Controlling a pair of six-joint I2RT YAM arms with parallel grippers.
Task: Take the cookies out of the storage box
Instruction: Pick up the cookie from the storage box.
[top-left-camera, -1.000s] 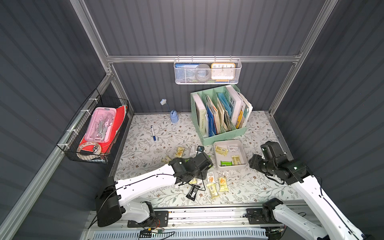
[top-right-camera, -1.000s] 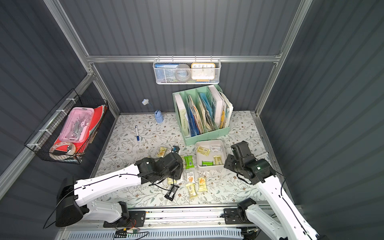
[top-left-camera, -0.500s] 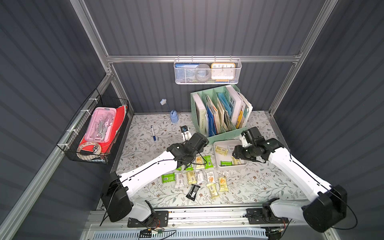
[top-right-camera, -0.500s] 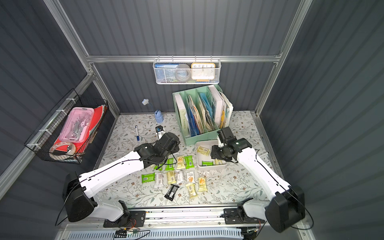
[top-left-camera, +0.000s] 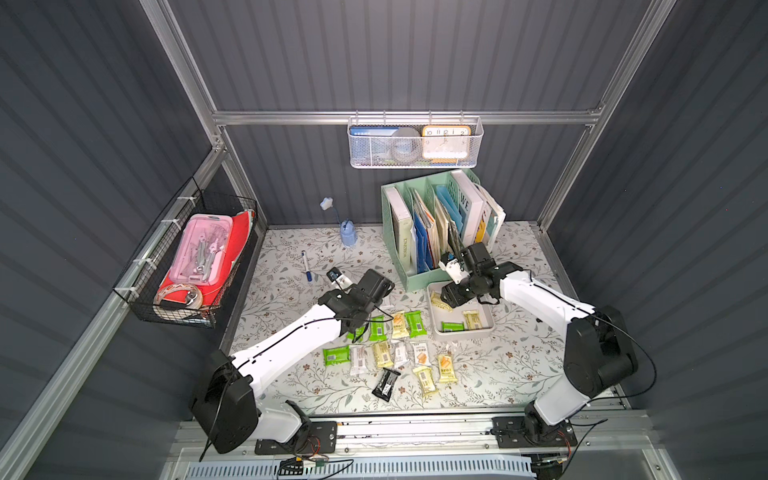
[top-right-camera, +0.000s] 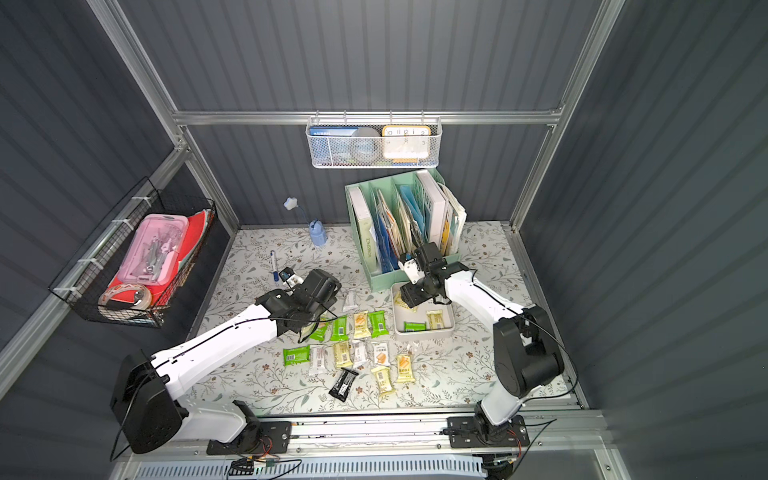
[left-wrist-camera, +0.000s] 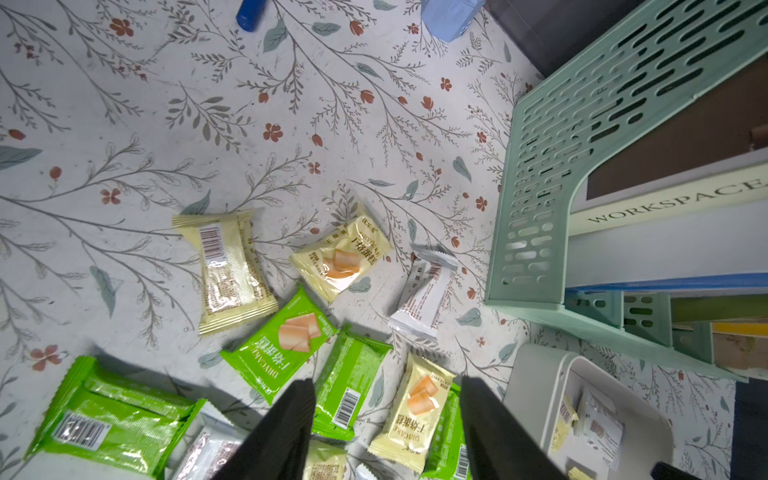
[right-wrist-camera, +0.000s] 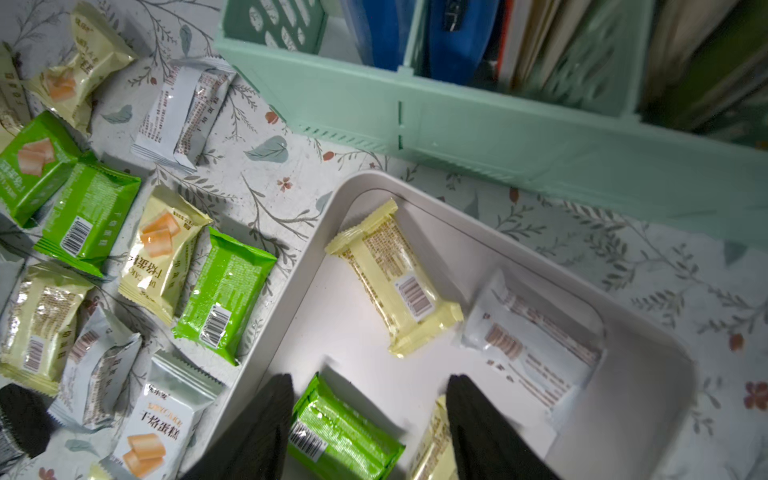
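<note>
Cookies (right-wrist-camera: 395, 278): four lie flat in the storage box (right-wrist-camera: 357, 328): two pale yellow (one half out of the right wrist view), one whitish-silver and one green. None rests on another, so each can probably be lifted alone.
Green packet (right-wrist-camera: 340, 432): it lies on the box floor close to the wall nearest the laid-out packets. The pale yellow packet behind it sits right under the right hand, which makes that one the likely next pick.
Storage box: it sits on the worktop (top-left-camera: 519, 249) within the right arm's reach. Its walls are low, so a reach straight down from above seems the natural approach.
Right hand (right-wrist-camera: 370, 382): released and empty. Its jaws stand apart above the pale yellow packet at the back left, wide enough to take it across its short side. Whether a fingertip touches the packet cannot be told.
Laid-out rows (top-left-camera: 382, 353): well over a dozen packets lie on the worktop just beside the box, flat and mostly separate. That spacing appears meant to keep each one visible and clear of the box.
Black packet (top-left-camera: 385, 384): it lies askew at the front of the rows, apart from the box.
Left hand (left-wrist-camera: 386, 382): released and empty. Its jaws are spread above the green and yellow packets of the row closest to the box, and it seems to be waiting on the unloading side.
File organiser (top-left-camera: 415, 282): mint green and upright, it stands just behind the box. It crowds the box's far wall, so a lift up and toward the rows looks safest.
</note>
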